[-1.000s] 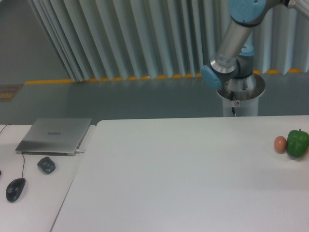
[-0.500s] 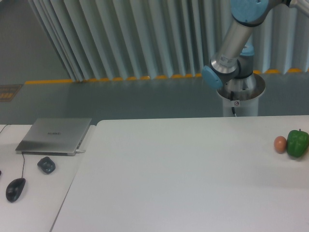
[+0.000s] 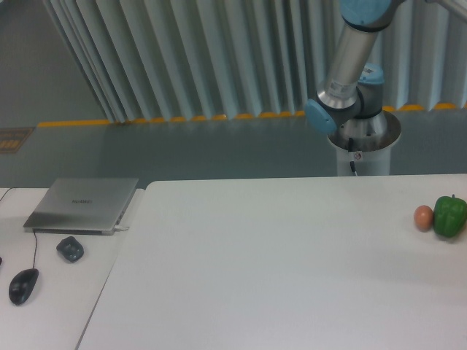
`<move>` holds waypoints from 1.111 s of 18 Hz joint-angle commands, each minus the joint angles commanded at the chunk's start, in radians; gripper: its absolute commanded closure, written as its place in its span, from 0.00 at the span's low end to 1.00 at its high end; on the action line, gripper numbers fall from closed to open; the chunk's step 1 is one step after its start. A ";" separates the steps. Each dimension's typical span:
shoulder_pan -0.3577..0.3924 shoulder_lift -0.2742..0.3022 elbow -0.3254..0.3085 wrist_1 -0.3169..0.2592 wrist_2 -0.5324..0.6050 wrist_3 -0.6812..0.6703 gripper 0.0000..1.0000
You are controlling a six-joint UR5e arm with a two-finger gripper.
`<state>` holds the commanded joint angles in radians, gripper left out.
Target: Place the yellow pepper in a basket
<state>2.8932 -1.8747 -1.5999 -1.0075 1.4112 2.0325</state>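
The yellow pepper is out of view, and no basket shows in the frame. Only the arm's lower links (image 3: 350,65) and its base (image 3: 363,138) appear, behind the table's far edge at the upper right. The arm runs up out of the top of the picture, so the gripper itself is not in view.
A green bell pepper (image 3: 449,216) and a small brown-orange egg-shaped thing (image 3: 423,217) sit side by side at the white table's (image 3: 277,270) right edge. On the neighbouring desk at the left lie a closed laptop (image 3: 82,204), a small dark object (image 3: 70,249) and a wired mouse (image 3: 22,285).
The arm's upper link has swung a little more upright, its top joint shifting up and left. Nothing on the table has moved.
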 joint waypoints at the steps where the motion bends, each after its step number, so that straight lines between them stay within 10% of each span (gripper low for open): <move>1: -0.003 0.015 0.000 -0.035 0.009 0.002 0.00; 7: -0.138 0.091 0.011 -0.200 0.144 -0.008 0.00; 20: -0.256 0.094 0.018 -0.289 0.147 -0.031 0.00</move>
<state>2.6370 -1.7809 -1.5815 -1.2962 1.5585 2.0018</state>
